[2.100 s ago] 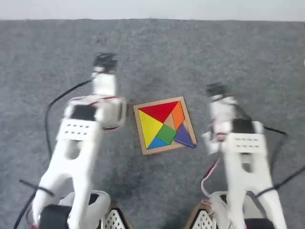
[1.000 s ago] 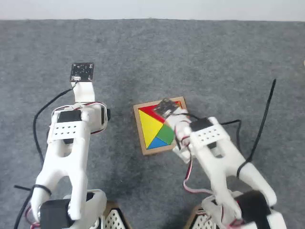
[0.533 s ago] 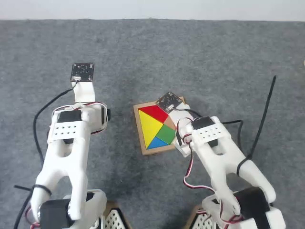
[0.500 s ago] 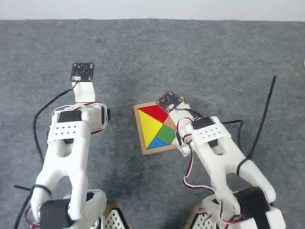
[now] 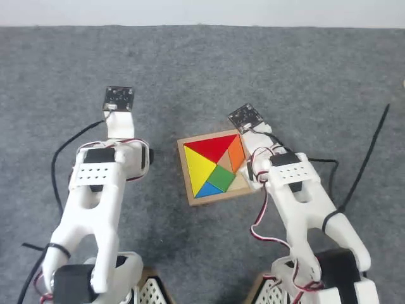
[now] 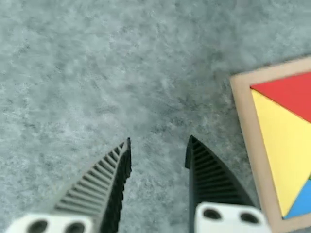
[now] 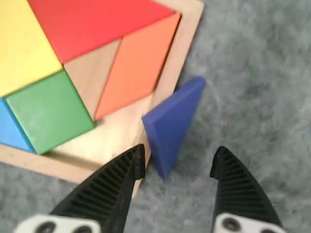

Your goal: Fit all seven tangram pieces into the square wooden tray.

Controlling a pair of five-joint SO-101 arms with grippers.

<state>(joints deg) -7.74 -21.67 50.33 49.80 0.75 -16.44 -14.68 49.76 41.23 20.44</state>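
Observation:
The square wooden tray (image 5: 187, 176) lies between the arms and holds red (image 5: 212, 147), yellow (image 5: 198, 168), green (image 5: 221, 178), blue (image 5: 207, 190) and orange (image 5: 236, 154) pieces. In the right wrist view a purple-blue triangle (image 7: 172, 124) leans tilted on the tray's outer rim (image 7: 187, 34), with bare wood (image 7: 116, 136) inside beside it. My right gripper (image 7: 180, 153) is open just short of that triangle, one finger (image 7: 116, 179) over the rim. My left gripper (image 6: 159, 142) is open over bare mat, beside the tray's corner (image 6: 243, 111).
Grey felt mat (image 5: 304, 76) covers the whole table, with open room on every side of the tray. Black cables (image 5: 364, 164) trail from the right arm toward the far right.
The right arm swung in over the tray, then drew back to its right edge. The purple-blue triangle, earlier on the tray's near right corner, now leans on the rim. The left arm shifted slightly.

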